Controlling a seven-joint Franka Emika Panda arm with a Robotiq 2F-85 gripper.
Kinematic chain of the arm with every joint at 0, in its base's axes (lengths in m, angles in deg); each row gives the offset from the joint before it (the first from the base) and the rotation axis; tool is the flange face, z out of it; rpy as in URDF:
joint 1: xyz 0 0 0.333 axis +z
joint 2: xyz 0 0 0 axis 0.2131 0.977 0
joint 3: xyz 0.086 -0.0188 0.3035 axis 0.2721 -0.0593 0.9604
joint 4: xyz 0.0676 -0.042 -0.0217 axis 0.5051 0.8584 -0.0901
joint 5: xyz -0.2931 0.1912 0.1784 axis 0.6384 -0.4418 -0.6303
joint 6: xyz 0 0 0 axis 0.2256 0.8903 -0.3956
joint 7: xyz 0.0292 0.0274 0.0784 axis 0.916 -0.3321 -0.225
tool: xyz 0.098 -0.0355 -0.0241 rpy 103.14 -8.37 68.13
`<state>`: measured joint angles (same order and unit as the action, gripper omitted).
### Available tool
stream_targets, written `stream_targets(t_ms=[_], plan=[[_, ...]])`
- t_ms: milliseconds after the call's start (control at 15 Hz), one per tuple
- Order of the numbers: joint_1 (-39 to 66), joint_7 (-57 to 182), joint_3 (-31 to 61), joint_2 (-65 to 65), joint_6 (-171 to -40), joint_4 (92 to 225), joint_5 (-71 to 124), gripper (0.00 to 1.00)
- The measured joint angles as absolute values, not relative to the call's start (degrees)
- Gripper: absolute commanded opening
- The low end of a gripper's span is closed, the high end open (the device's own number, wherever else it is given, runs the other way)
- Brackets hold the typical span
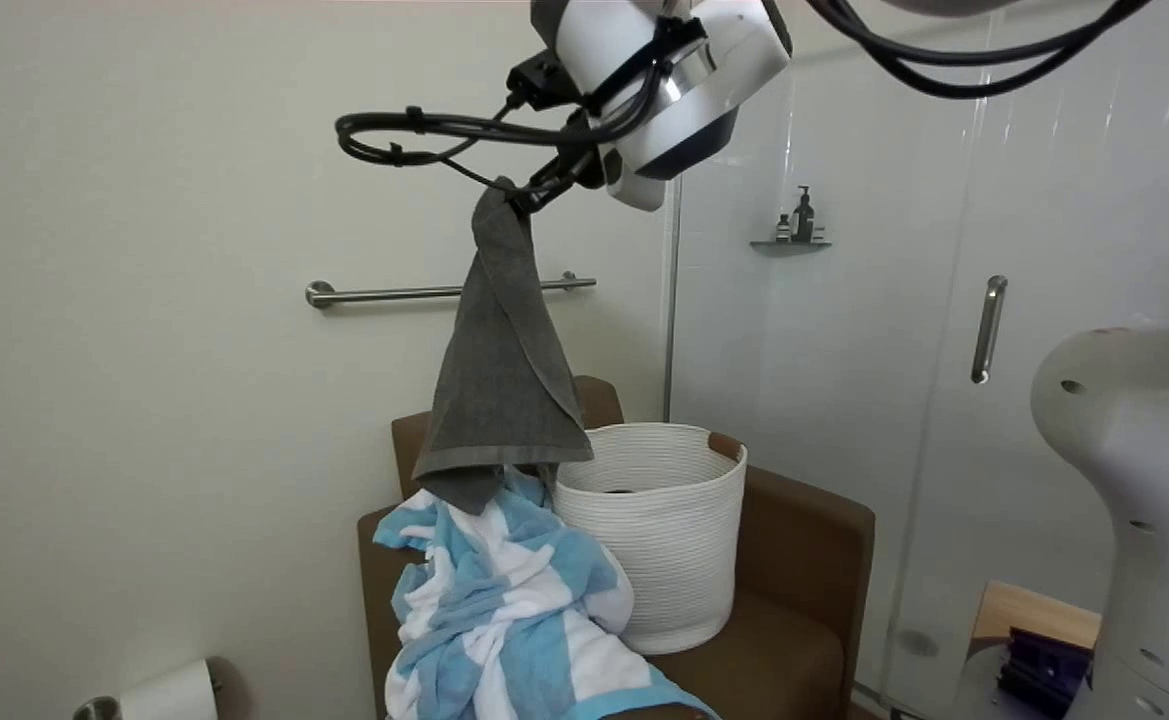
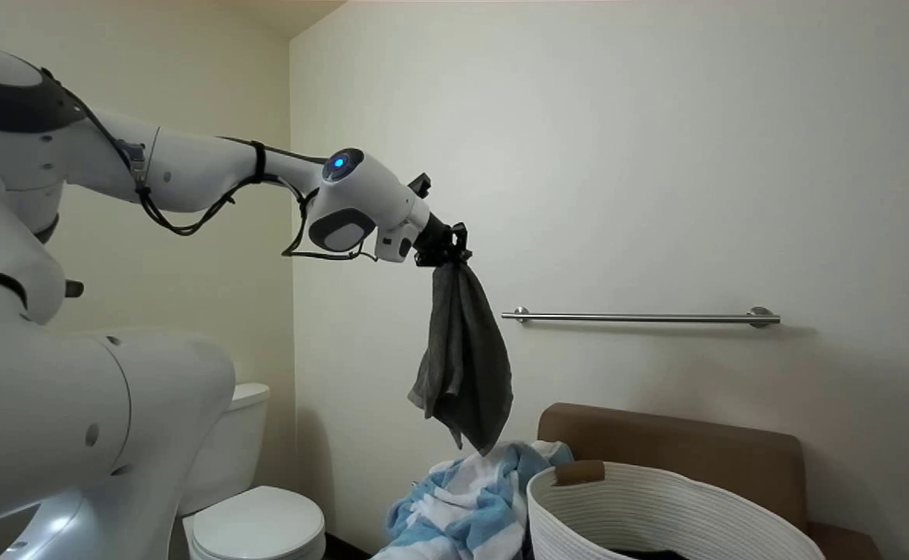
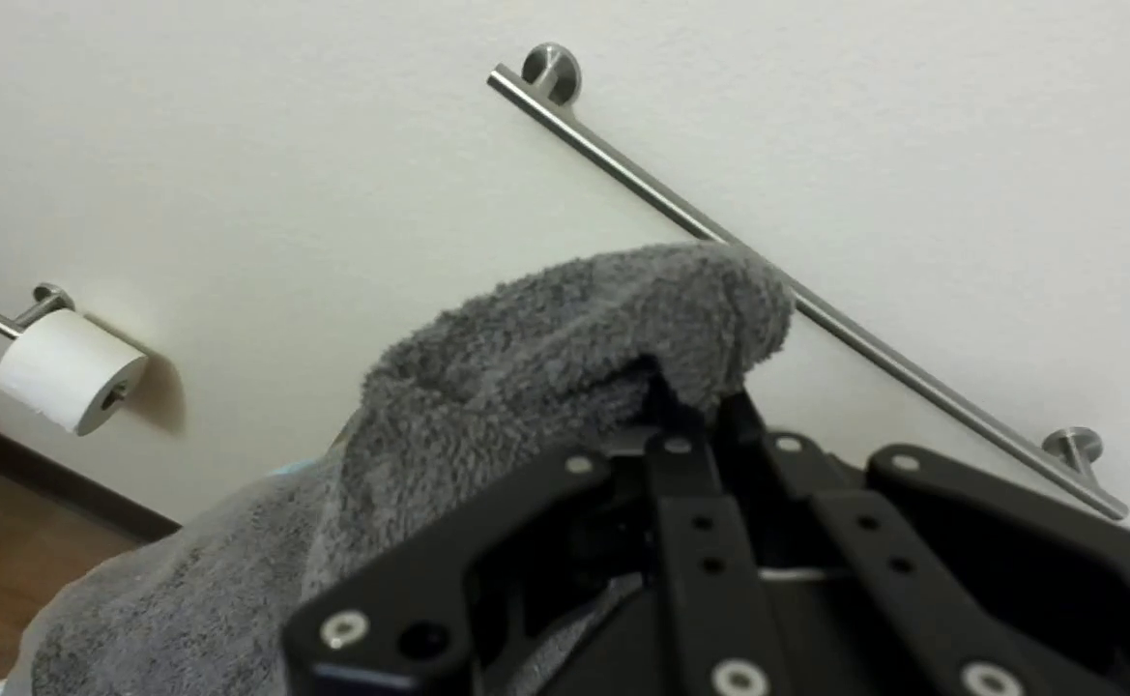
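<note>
Landmark: the white rope basket (image 1: 654,560), standing upright on the seat of a brown armchair (image 1: 814,530)

Claw (image 3: 703,401): you have its jaws drawn together, hardly a gap at the tips, pinching the gathered upper end of a gray terry hand towel (image 1: 504,370); a short fold pokes out past the tips, and how much cloth sits between the pads is hidden

Hand towel: hangs from the claw, its top well above the basket and off to one side of it, over the blue-and-white striped bath towel (image 1: 514,620) heaped just beside the basket; in an exterior view its hem overlaps the basket's rim, which you can read as line of sight rather than contact; whether its lowest corner brushes the striped heap, you cannot tell

Also: the towel bar (image 2: 641,318) is on the wall (image 2: 656,194) behind and above the basket; a dark item (image 2: 652,554) lies inside the basket, too little showing to name

Step in hand, as judged: the carry, with the cloth gripped aloft and not yet set down

Next move, as judged: it calls for you to leave the pinch tight, travel slowly so the hanging cloth does not swing, and allow height enough for the loose hem to pass the basket's rim and the striped heap without dragging
</note>
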<state>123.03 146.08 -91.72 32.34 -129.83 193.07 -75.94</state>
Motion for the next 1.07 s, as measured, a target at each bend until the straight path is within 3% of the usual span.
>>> stream_targets(t_ms=[600,1067], plan=[[97.86,159.34,-80.75,28.55,-132.29,177.63,-59.89,0.08],[99.53,155.55,-72.83,20.07,-140.04,170.23,-58.51,0.08]])
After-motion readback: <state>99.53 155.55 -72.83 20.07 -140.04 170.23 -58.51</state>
